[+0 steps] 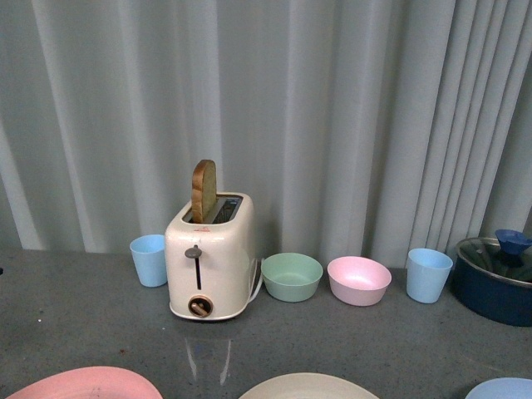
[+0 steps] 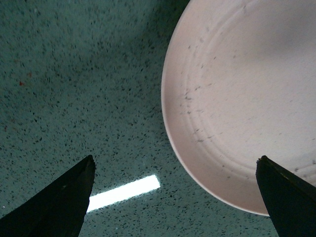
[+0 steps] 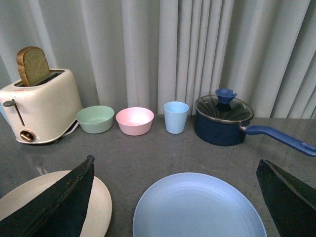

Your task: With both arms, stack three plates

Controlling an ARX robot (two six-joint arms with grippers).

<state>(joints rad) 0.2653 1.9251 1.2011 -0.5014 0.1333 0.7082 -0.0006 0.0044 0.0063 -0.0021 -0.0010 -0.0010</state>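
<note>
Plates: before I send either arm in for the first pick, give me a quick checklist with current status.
1. Plates apart, none stacked: pink plate, cream plate and light blue plate lie separately on the table. ok
2. Left gripper and right gripper both open and empty. ok
3. Left gripper lined up: the pink plate's rim runs between its fingers. ok
4. Right gripper lined up: the light blue plate shows between its fingers in the right wrist view. ok
5. Toaster, green bowl, pink bowl and pot stand behind the plates, apart from them. ok
6. Height of each gripper above its plate: cannot tell.
</note>
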